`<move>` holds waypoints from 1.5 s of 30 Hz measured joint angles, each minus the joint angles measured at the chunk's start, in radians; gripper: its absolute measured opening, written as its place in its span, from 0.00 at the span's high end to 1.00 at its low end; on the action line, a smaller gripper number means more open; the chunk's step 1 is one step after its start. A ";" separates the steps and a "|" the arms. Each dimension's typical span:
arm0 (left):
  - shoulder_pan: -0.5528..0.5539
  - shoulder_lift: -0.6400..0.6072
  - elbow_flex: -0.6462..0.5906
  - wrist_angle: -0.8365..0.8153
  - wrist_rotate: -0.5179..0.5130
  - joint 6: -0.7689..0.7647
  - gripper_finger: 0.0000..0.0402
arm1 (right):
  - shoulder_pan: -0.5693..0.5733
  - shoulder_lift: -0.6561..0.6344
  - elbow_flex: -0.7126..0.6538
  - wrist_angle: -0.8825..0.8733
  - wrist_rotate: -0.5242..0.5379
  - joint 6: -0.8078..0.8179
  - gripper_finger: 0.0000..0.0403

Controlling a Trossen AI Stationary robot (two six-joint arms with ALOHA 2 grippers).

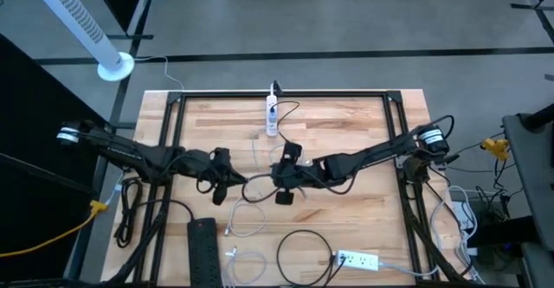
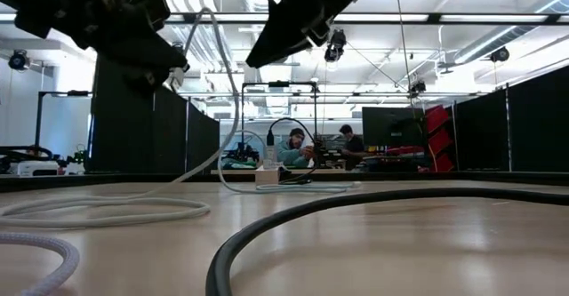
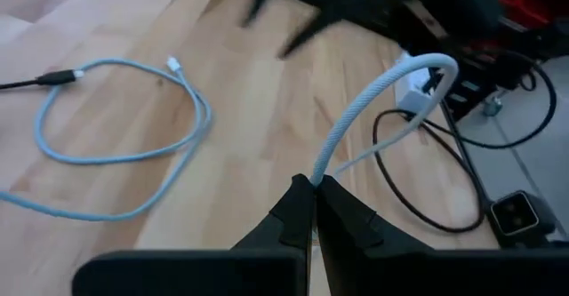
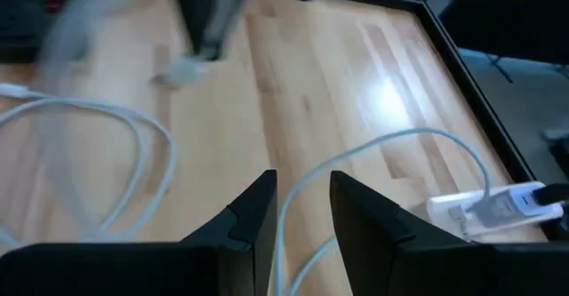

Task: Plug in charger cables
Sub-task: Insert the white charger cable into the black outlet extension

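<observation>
From above I see both arms meeting mid-table: left gripper [image 1: 227, 177] and right gripper [image 1: 284, 174] near each other over white charger cables [image 1: 251, 203]. White power strip [image 1: 271, 115] at far edge; black one [image 1: 202, 252] near front edge.

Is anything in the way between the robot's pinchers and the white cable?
No. The left gripper is already shut on a white braided cable, so nothing sits between them. The right gripper is open above the table, with another white cable lying below its fingers.

White braided cable [image 3: 356, 118] arching, pinched in left end effector [image 3: 313, 189]; others loosely coiled on table
</observation>
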 joint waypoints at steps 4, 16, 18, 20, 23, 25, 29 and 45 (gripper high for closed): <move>-0.018 0.009 -0.001 0.009 -0.064 0.012 1.00 | -0.015 0.037 0.000 0.069 -0.055 0.090 0.77; -0.046 0.013 -0.001 0.011 -0.098 0.028 1.00 | -0.027 0.122 0.009 0.217 -0.150 0.135 0.78; -0.050 0.013 -0.001 0.012 -0.105 0.041 1.00 | -0.028 0.120 0.009 0.240 -0.148 0.135 0.76; -0.050 0.013 -0.001 0.012 -0.106 0.043 1.00 | -0.026 0.116 0.009 0.289 -0.150 0.129 0.74; -0.051 0.013 -0.001 0.013 -0.107 0.043 1.00 | -0.025 0.113 0.010 0.343 -0.152 0.113 0.71; -0.054 0.013 -0.001 0.014 -0.107 0.043 1.00 | -0.026 0.113 0.010 0.350 -0.150 0.097 0.69; -0.072 0.013 -0.001 0.023 -0.108 0.048 1.00 | -0.029 0.113 0.010 0.360 -0.131 0.083 0.66; -0.096 0.013 -0.003 0.083 -0.183 0.125 1.00 | -0.029 0.123 0.010 0.443 -0.142 0.156 0.67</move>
